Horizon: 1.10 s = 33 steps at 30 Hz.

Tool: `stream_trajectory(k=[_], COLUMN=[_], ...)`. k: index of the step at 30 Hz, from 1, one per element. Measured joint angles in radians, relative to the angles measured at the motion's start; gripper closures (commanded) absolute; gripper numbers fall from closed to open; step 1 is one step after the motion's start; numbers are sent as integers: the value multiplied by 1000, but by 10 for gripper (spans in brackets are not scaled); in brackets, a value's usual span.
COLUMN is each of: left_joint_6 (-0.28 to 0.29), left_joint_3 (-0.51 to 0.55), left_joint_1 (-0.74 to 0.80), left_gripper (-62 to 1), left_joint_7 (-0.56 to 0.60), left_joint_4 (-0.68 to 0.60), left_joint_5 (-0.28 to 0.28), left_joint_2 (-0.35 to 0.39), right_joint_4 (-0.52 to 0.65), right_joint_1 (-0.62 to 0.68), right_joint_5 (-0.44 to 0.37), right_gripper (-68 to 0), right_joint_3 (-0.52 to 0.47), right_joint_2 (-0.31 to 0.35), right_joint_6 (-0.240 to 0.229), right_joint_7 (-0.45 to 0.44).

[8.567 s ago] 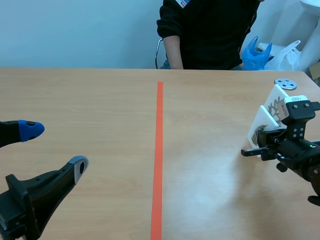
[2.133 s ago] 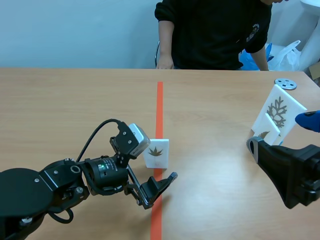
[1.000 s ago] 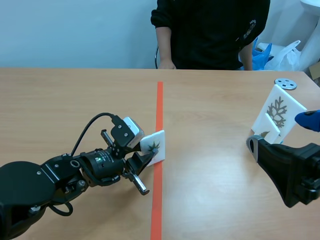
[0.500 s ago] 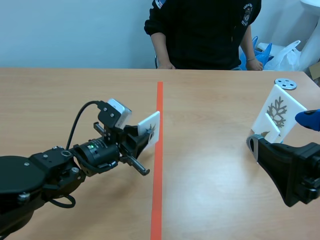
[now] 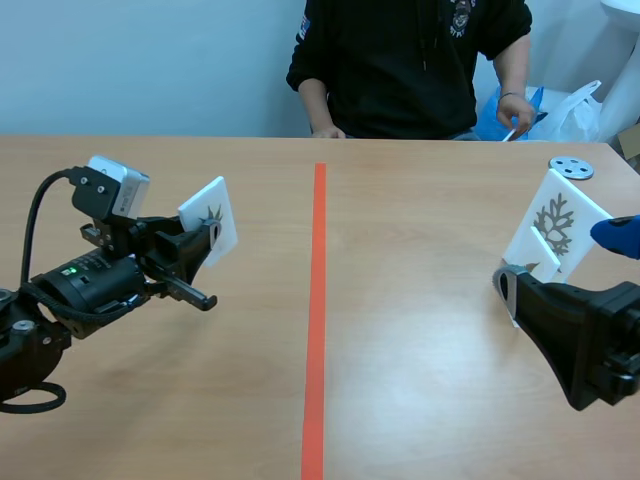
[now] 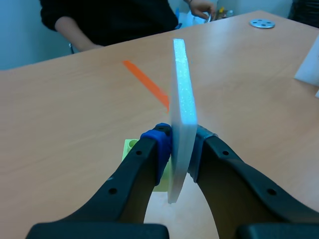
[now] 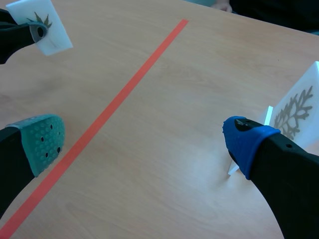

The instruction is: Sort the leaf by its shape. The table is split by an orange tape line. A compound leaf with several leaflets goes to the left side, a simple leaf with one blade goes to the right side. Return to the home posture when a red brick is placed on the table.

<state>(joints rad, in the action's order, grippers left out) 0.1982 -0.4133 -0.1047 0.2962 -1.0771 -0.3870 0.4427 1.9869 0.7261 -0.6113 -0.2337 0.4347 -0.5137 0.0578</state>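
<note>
Left of the tape line [image 5: 318,300], the left gripper [image 6: 179,144] pinches a white leaf card [image 5: 212,212] aloft; the right gripper [image 7: 144,141] gapes wide, empty.

The left arm [image 5: 70,295] comes in low from its own side, wrist raised a little above the table [image 5: 400,330] and turned toward the middle; the left gripper [image 5: 203,238] points forward, its two fingers [image 6: 149,154] pressed against either face of a white leaf card [image 6: 182,94], holding it upright and clear of the surface; the right arm [image 5: 590,340] lies low at its own side; the right gripper [image 7: 144,142] has its fingers spread wide, pads well apart.
</note>
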Motion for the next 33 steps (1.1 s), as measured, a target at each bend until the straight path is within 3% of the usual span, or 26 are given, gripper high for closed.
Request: stream_trajectory(k=[8, 10, 16, 21, 33], left_joint_6=[-167, -187, -190, -190, -187], left_joint_3=[138, 174, 259, 271, 270], left_joint_1=[12, 7, -17, -82, -220], left_gripper=[-59, -59, -59, -59, -72], left_joint_7=[-53, -53, -37, -21, 112], left_joint_4=[9, 29, 176, 350, 585], left_joint_5=[-18, -60, -143, -179, -179], left_joint_2=[-9, -11, -11, -11, -93], right_joint_4=[0, 0, 0, 0, 0], right_joint_1=[0, 0, 0, 0, 0], right_joint_5=[0, 0, 0, 0, 0], right_gripper=[-679, -679, -679, -679, -679], right_joint_3=[0, 0, 0, 0, 0], right_joint_2=[0, 0, 0, 0, 0], right_joint_6=[0, 0, 0, 0, 0], right_joint_7=[0, 0, 0, 0, 0])
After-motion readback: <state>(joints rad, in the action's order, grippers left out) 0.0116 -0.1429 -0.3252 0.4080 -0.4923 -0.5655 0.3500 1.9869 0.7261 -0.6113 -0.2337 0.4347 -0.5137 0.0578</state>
